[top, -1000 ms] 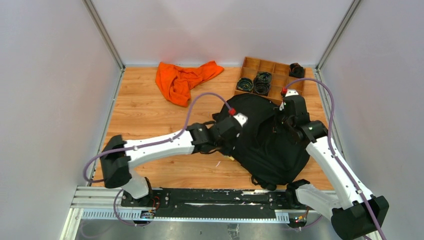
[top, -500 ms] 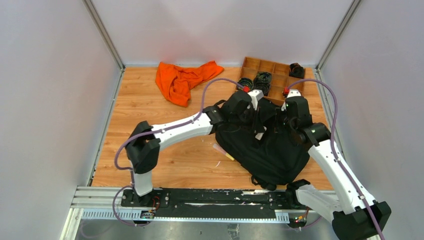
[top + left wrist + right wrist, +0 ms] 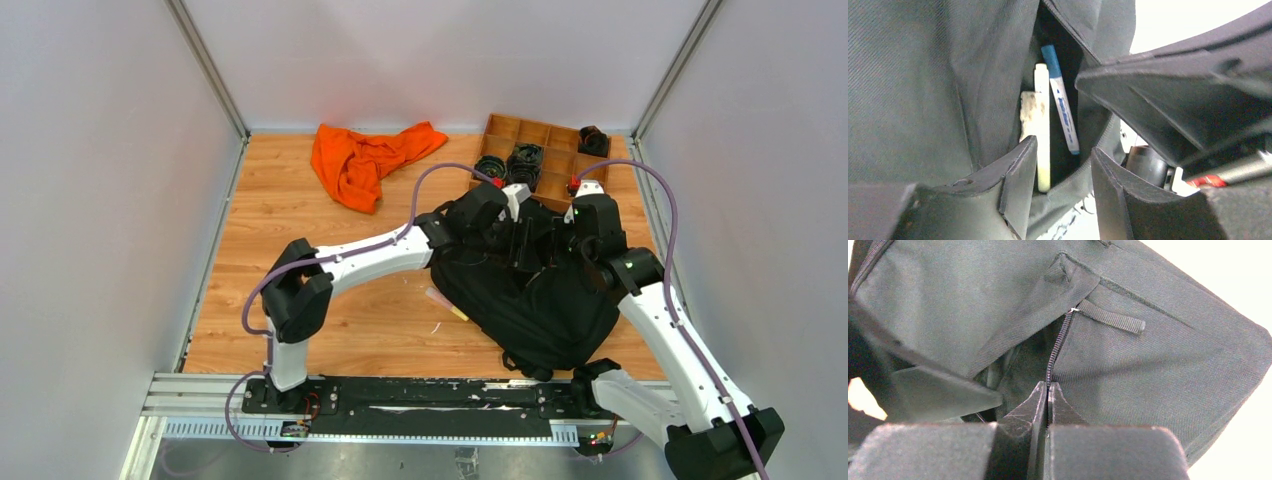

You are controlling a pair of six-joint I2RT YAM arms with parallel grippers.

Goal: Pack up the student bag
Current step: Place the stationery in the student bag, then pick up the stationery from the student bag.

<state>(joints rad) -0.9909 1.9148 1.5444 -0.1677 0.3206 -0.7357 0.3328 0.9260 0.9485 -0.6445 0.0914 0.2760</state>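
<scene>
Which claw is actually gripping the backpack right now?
The right claw, shut on the zipper edge of the black fabric backpack. The left claw stands open at the bag's pocket, gripping nothing.

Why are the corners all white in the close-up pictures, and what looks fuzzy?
Left wrist view: the bright background washes the top right corner white; the close left fingers blur, the blue marker is sharp. Right wrist view: white corners too, student bag weave crisp.
</scene>
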